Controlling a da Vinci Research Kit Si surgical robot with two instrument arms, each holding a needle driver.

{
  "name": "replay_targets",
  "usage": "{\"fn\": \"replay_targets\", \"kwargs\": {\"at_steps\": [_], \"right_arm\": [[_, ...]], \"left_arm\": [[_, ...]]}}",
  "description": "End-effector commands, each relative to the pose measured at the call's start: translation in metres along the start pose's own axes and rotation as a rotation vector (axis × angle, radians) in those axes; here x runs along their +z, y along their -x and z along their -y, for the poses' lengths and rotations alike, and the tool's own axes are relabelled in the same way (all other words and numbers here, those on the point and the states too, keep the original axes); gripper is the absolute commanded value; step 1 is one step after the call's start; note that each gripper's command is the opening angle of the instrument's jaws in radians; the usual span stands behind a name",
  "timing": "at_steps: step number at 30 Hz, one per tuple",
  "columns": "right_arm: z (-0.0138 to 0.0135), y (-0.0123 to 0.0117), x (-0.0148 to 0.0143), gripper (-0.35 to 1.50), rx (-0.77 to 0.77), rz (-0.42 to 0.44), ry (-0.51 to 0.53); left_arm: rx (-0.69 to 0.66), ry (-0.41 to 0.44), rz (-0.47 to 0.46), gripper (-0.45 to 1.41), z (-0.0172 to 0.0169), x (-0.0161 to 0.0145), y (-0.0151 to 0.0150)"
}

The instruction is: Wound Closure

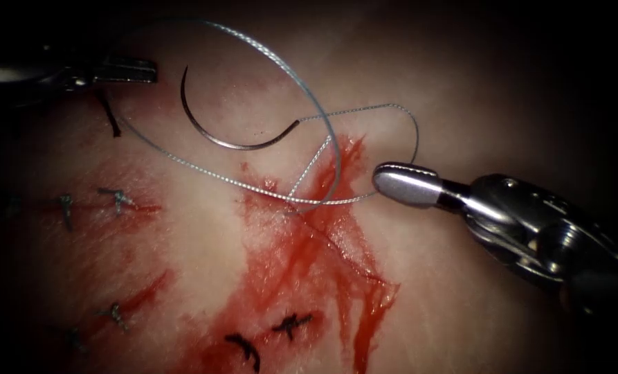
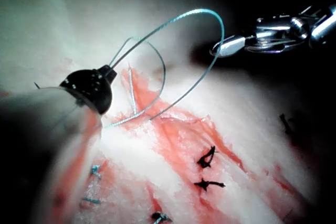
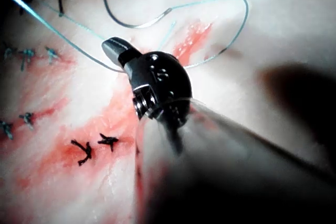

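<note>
Endoscope view: needle [image 1: 219, 128] lies free on tissue [image 1: 461, 90], left of cut [image 1: 336, 235]. Left tool [image 1: 125, 70] clamps thread [image 1: 281, 66]; right tool [image 1: 405, 185] closed, apparently holding nothing.

Counts, endoscope view: 1 curved steel needle [image 1: 215, 128], lying free on the pale pork tissue [image 1: 461, 83] left of the cut. 1 grey braided thread [image 1: 302, 90], approx 2 loops. 2 metal needle-driver tools: left tool [image 1: 125, 69], right tool [image 1: 405, 183]. 2 dark knotted stitches [image 1: 291, 323] in the red fluid [image 1: 309, 256]; approx 4 grey-blue stitches [image 1: 117, 199] further left.
</note>
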Motion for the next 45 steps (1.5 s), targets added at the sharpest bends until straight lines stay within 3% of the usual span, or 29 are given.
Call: {"fn": "replay_targets", "kwargs": {"at_steps": [1,5,11,17,20,25,29,32,37,42,45], "right_arm": [[-0.0010,0.0004,0.0007,-0.35,-0.003,-0.035,0.043],[-0.0030,0.0014,0.0002,-0.35,-0.025,-0.033,0.099],[-0.0042,0.0025,0.0003,-0.35,-0.038,0.000,0.113],[-0.0037,0.0037,0.0011,-0.35,-0.048,0.023,0.110],[-0.0035,0.0049,0.0013,-0.35,-0.060,0.045,0.121],[-0.0033,0.0082,0.0024,-0.35,-0.094,0.183,0.154],[-0.0032,0.0107,0.0043,-0.35,-0.111,0.211,0.154],[-0.0037,0.0114,0.0061,-0.35,-0.116,0.203,0.165],[-0.0057,0.0093,0.0089,-0.35,-0.185,0.110,0.277],[-0.0092,0.0043,0.0101,-0.35,-0.221,-0.014,0.424],[-0.0118,0.0015,0.0090,-0.35,-0.212,-0.119,0.461]], "left_arm": [[0.110,-0.014,-0.026,-0.45,0.0001,0.0012,-0.0001],[0.441,-0.081,-0.162,-0.45,0.0004,0.0017,-0.0015],[0.572,-0.144,-0.255,-0.45,0.0015,0.0004,-0.0048],[0.709,-0.269,-0.331,-0.45,0.0025,-0.0021,-0.0079],[0.684,-0.313,-0.392,-0.45,0.0024,-0.0033,-0.0099],[0.665,-0.350,-0.441,-0.45,0.0027,-0.0046,-0.0127],[0.672,-0.355,-0.438,-0.45,0.0030,-0.0040,-0.0126],[0.667,-0.356,-0.441,-0.45,0.0031,-0.0032,-0.0115],[0.582,-0.328,-0.473,-0.45,0.0033,-0.0015,-0.0097],[0.515,-0.293,-0.491,-0.45,0.0031,0.0001,-0.0083],[0.465,-0.275,-0.491,-0.45,0.0029,0.0005,-0.0078]]}}
